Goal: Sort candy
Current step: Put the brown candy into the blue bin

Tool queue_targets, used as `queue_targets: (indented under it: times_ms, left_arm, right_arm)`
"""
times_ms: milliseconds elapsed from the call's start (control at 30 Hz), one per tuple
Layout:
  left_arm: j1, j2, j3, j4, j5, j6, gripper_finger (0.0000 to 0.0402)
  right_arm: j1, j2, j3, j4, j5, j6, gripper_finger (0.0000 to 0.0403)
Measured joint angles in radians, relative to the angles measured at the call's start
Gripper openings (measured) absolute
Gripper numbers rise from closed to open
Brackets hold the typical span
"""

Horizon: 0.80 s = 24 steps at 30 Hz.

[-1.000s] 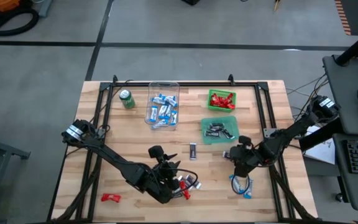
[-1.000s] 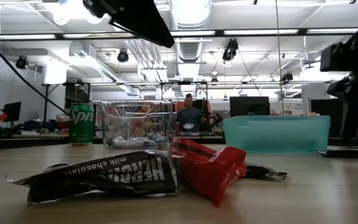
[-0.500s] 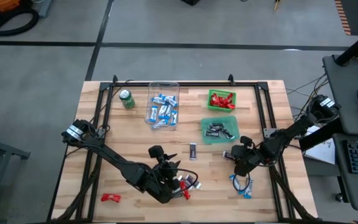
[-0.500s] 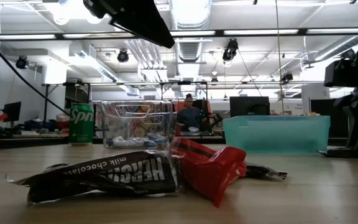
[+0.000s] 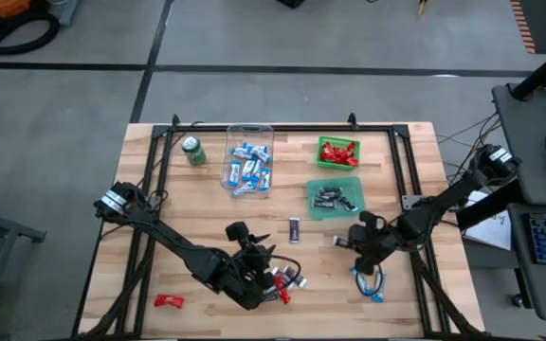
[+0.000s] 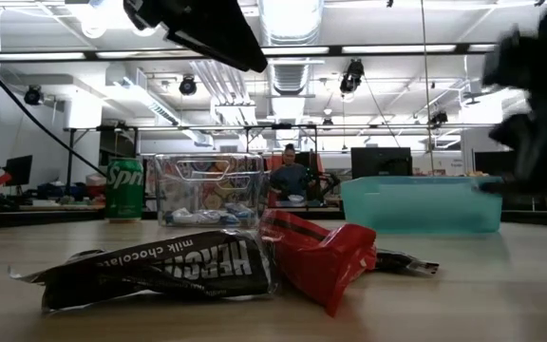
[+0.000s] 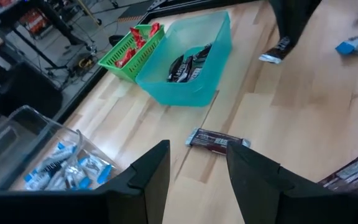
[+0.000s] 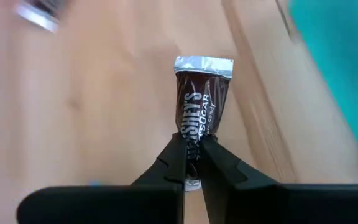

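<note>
The wooden desk (image 5: pixel 159 208) carries three bins toward its far edge. A clear bin (image 5: pixel 250 158) near the middle of that edge holds blue-and-white candy bars (image 5: pixel 251 170). A teal bin (image 5: pixel 335 197) sits toward the right edge with black-and-silver candy bars (image 5: pixel 335 199) inside, and a small green basket (image 5: pixel 337 152) just beyond it holds red candy (image 5: pixel 337 152). A green soda can (image 5: pixel 193 151) stands upright near the far left corner.

The left gripper (image 5: pixel 271 270) hangs over a small heap of wrapped candy (image 5: pixel 282 284) close to the near edge, its jaws apart with nothing between them. The right gripper (image 5: pixel 346 240) is just in front of the teal bin, jaws clamped on the end of a dark candy bar (image 8: pixel 199 118) with silver crimped ends.

One dark bar (image 5: pixel 295 229) lies alone mid-desk. Blue-and-white bars (image 5: pixel 370 282) lie near the near right corner, and a lone red candy (image 5: pixel 167 301) lies near the near left corner.
</note>
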Motion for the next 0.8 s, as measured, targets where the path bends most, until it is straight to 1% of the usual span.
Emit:
queue_targets:
  times_ms: [100,200,333,400,467,633,733,800]
  left_arm:
    - [0.0,0.0,0.0,0.004,0.001,-0.045,0.0142]
    - [0.0,0.0,0.0,0.013,0.001,-0.074,0.0142]
    - [-0.002,0.0,0.0,0.026,0.009,-0.12,0.0142]
    - [-0.005,0.0,0.0,0.029,0.035,-0.14,0.0142]
    - [-0.008,0.0,0.0,0.029,0.057,-0.16,0.0142]
    - [-0.02,0.0,0.0,0.03,0.058,-0.192,0.0142]
    - [-0.029,0.0,0.0,0.03,0.058,-0.205,0.0142]
    - [-0.035,0.0,0.0,0.03,0.058,-0.213,0.0142]
  right_arm:
    - [-0.016,-0.001,0.081,0.026,0.009,-0.099,0.0018]
    - [-0.055,-0.002,0.168,-0.004,0.03,-0.21,0.0018]
    - [-0.139,-0.002,0.281,-0.147,0.034,-0.35,0.0018]
    - [-0.198,-0.002,0.314,-0.217,0.035,-0.407,0.0018]
    - [-0.265,-0.002,0.329,-0.254,0.036,-0.459,0.0018]
    - [-0.448,-0.002,0.313,-0.27,0.035,-0.541,0.0018]
    - [-0.554,-0.002,0.297,-0.318,0.035,-0.564,0.0018]
    - [-0.614,-0.002,0.289,-0.341,0.034,-0.54,0.0018]
